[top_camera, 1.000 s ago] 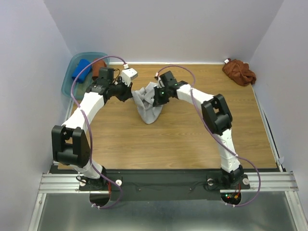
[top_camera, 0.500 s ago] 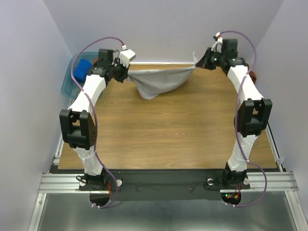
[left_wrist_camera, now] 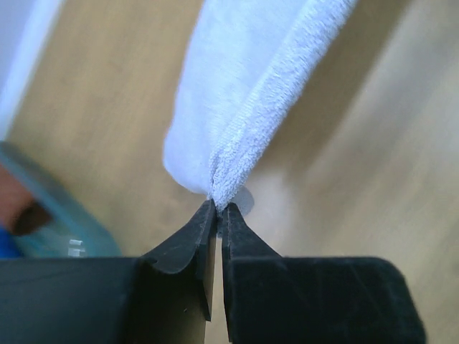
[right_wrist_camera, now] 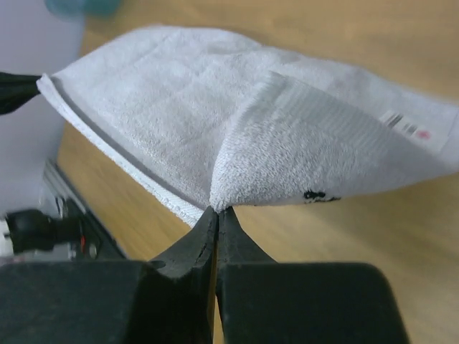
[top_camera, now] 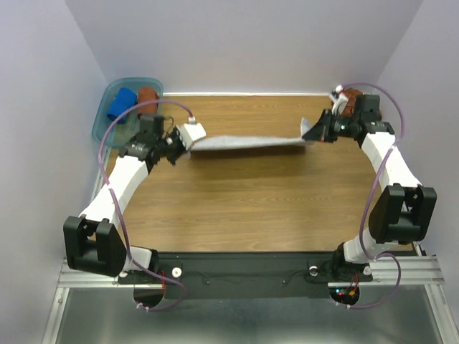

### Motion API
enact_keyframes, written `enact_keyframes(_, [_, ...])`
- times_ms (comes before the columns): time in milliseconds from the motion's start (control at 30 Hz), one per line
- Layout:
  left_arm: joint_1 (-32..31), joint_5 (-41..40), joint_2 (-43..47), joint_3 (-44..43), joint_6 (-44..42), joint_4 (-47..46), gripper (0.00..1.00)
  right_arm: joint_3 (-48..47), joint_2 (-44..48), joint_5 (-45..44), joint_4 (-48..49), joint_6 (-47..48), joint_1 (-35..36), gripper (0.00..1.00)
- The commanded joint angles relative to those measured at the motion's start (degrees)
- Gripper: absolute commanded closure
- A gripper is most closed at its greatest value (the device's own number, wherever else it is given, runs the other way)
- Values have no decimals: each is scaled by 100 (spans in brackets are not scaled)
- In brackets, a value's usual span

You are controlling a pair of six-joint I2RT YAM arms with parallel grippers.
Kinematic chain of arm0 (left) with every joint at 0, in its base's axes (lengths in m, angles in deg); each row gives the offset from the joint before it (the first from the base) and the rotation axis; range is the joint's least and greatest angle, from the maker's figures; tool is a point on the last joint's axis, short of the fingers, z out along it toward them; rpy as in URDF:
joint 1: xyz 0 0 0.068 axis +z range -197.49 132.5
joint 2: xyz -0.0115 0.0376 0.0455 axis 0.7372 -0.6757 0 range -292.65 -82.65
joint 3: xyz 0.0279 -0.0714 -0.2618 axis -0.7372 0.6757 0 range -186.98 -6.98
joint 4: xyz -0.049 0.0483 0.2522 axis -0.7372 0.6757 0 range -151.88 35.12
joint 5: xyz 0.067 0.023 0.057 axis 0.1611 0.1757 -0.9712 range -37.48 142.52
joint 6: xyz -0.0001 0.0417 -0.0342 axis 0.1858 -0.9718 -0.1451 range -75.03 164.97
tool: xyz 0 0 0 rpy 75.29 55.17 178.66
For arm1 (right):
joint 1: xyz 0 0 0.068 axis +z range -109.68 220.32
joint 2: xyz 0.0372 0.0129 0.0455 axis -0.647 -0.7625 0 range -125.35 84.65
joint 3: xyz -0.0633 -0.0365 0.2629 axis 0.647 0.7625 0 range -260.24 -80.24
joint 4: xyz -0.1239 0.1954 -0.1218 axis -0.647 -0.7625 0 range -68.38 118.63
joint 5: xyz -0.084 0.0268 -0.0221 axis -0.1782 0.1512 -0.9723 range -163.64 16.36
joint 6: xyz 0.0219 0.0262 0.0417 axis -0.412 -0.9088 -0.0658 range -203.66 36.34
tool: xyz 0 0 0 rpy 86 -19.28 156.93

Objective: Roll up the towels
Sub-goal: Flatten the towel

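Observation:
The light grey towel (top_camera: 247, 142) is stretched out flat between my two grippers, low over the wooden table (top_camera: 251, 201). My left gripper (top_camera: 185, 142) is shut on its left corner; the left wrist view shows that corner (left_wrist_camera: 237, 107) pinched at my fingertips (left_wrist_camera: 219, 208). My right gripper (top_camera: 310, 134) is shut on the right corner; in the right wrist view the towel (right_wrist_camera: 215, 115) spreads away from my fingertips (right_wrist_camera: 217, 211). The rust-brown towel (top_camera: 347, 99) lies bunched at the far right corner, mostly hidden behind my right arm.
A translucent blue plastic tub (top_camera: 104, 115) stands at the far left corner, holding a blue roll (top_camera: 120, 103) and a rust-brown roll (top_camera: 148, 95). Grey walls close in the back and both sides.
Both grippers have pulled apart and come down, so the grey towel went from a hanging bunch to a sagging sling to a flat taut strip close to the table.

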State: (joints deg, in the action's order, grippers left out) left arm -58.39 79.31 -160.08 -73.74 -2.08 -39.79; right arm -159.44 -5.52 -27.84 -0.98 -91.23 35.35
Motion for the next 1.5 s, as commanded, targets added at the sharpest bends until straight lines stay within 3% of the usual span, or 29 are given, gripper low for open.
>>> enact_keyframes(0, [-210,-165,402,1345,-1129,672,89,756,61,-27,-1331,1641,-136,95])
enact_keyframes(33, [-290,-165,500,1541,-1201,770,84,809,26,-53,-1764,2080,-136,88])
enact_keyframes(67, [-377,-165,579,1691,-1271,884,62,844,-61,-89,-2186,2963,-136,74])
enact_keyframes(100, [-526,-243,762,1928,-1307,1085,56,819,-88,-246,-3051,3459,-136,46])
enact_keyframes(133, [-554,-253,860,1991,-1342,1209,50,827,-71,-404,-3277,3847,-153,38])
enact_keyframes(167, [-554,-235,965,2026,-1420,1323,36,905,7,-579,-3358,4164,-179,32])
enact_keyframes(200, [-554,-227,1193,2009,-1404,1481,28,924,304,-833,-3420,4281,-223,16])
enact_keyframes(300, [-554,-165,1536,1791,-1431,1851,7,723,806,-1012,-3438,4510,-364,1])
enact_keyframes(400, [-493,-200,1608,1509,-1132,1765,5,345,774,-1082,-3289,4318,-390,1])
enact_keyframes(500, [-291,-130,1205,1184,-528,1229,6,37,379,-1152,-2876,3984,-390,8])
enact_keyframes(633, [77,238,-119,141,54,956,18,-883,-788,-1424,-2288,3405,-382,23])
enact_keyframes(733, [237,450,-631,-371,458,762,20,-1630,-1614,-1599,-2068,3071,-382,31])
enact_keyframes(833, [307,29,-1326,-925,916,437,30,-2177,-2178,-1776,-1988,2902,-286,41])
enact_keyframes(1067, [351,-367,-2627,-1840,1048,692,39,-2987,-3286,-2066,-1768,2560,93,43])
enact_keyframes(1467, [360,-508,-3076,-1920,1110,639,41,-3146,-4043,-2743,-1364,2506,488,49])
